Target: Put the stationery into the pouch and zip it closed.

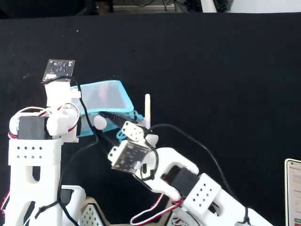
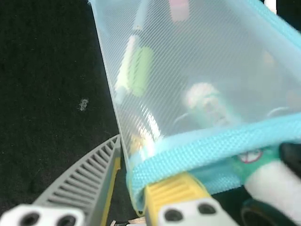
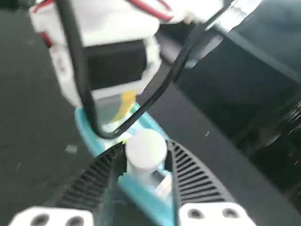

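**Teal mesh pouch [image 1: 106, 99], part-filled; zip not yet run**

Right end effector [image 3: 145, 147]: ribbed jaws pressed onto a white cylinder [image 3: 146, 151], held right at the pouch's teal hem.

Left end effector [image 2: 130, 162]: grey jaw and yellow pad pinching the corner of that hem and holding the pouch.

Contents, seen through the mesh: one green marker [image 2: 138, 70], one pink piece [image 2: 178, 9] and one pale rounded item [image 2: 202, 96].

Outside the pouch: one white pen [image 1: 147, 107] on the black bench [image 1: 211, 61], just beside the pouch and the right arm.

Status, as you may judge it: loading looks well under way but unfinished. The cylinder you hold is at the mouth rather than clearly inside. The pen has yet to be collected. The zip comes last and appears untouched, so keep the left pinch firm.
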### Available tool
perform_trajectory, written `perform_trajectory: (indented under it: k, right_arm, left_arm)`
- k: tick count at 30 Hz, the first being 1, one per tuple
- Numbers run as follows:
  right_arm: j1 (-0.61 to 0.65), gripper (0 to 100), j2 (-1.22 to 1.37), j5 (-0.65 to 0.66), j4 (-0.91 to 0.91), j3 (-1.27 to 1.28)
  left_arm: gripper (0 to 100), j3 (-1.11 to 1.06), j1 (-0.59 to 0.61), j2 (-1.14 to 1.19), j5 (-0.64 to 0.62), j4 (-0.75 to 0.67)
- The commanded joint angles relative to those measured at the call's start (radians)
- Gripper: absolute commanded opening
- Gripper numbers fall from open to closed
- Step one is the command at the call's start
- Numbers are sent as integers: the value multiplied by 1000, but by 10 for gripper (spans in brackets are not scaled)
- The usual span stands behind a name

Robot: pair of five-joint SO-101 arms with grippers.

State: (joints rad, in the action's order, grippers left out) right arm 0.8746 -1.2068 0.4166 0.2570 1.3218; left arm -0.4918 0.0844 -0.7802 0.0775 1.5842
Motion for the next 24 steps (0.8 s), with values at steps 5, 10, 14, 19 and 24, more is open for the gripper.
perform_trajectory:
  k: [5, 10, 14, 19, 24]
  right_arm:
    - [8, 181, -25, -114, 428, -321]
    - [-8, 181, -168, -114, 646, -472]
    - [-190, 181, -248, -117, 735, -527]
    - [-509, 181, -180, -265, 729, -521]
    - [-632, 183, 73, -456, 712, -522]
  left_arm:
    - [32, -2, -5, 2, -8, -2]
    - [32, -2, -5, 2, -8, -2]
    - [32, -2, -5, 2, -8, -2]
    - [32, -2, -5, 2, -8, -2]
    - [32, -2, -5, 2, -8, -2]
